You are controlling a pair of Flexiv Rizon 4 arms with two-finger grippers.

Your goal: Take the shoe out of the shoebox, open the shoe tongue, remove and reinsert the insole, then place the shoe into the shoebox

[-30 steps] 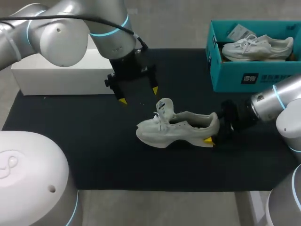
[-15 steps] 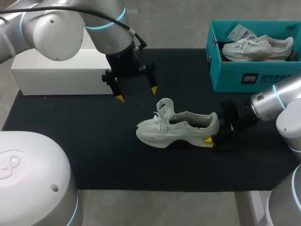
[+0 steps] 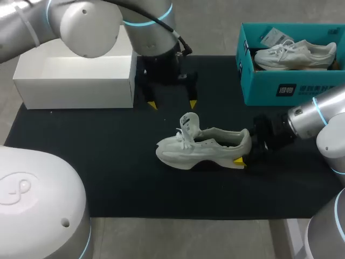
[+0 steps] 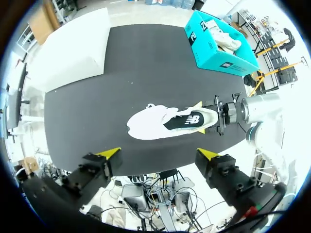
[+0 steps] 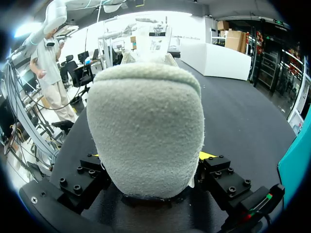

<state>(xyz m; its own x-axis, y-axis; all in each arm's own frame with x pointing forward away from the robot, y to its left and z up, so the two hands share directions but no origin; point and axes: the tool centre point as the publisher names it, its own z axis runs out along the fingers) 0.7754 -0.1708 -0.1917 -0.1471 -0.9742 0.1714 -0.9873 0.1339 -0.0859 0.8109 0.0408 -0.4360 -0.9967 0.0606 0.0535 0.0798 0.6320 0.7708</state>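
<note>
Black-matted tabletop [image 3: 108,178] from overhead: pale grey mesh sneaker [image 3: 202,148] at mid-mat, outside the teal cardboard shoebox [image 3: 269,89], tongue raised. Right claw [image 3: 243,152] clamped on the heel, one yellow tip showing, the far finger hidden behind the shoe. Left claw [image 3: 172,104] spread wide and empty, above the mat near the open white box [image 3: 75,89]. White second sneaker [image 3: 294,55] inside the shoebox.

From the left wrist: sneaker ahead of the spread fingers, well apart.

From the right wrist: fuzzy heel filling the middle of the view, fingertips mostly covered.
</note>
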